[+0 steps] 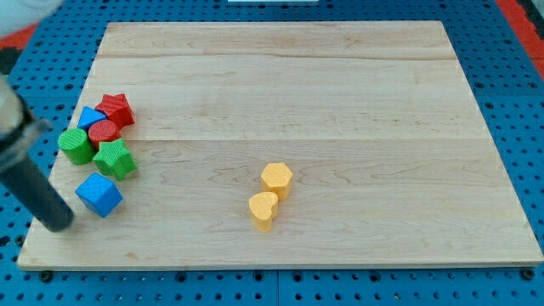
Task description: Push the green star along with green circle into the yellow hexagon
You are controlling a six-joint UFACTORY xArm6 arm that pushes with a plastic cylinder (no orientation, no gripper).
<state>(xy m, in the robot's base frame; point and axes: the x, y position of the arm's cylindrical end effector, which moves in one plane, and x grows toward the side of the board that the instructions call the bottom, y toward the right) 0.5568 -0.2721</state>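
The green star [115, 159] lies near the board's left edge, with the green circle [76, 146] touching it on its left. The yellow hexagon [276, 179] sits near the middle of the board, toward the view's bottom. My tip [59, 224] rests at the bottom left of the board, below and left of the green blocks and just left of a blue cube [99, 195]. The rod rises up and to the left out of view.
A red star [116, 110], a red circle [103, 132] and a small blue block [89, 117] cluster just above the green blocks. A yellow heart [263, 210] touches the hexagon's lower left. The wooden board [340, 85] lies on a blue pegboard.
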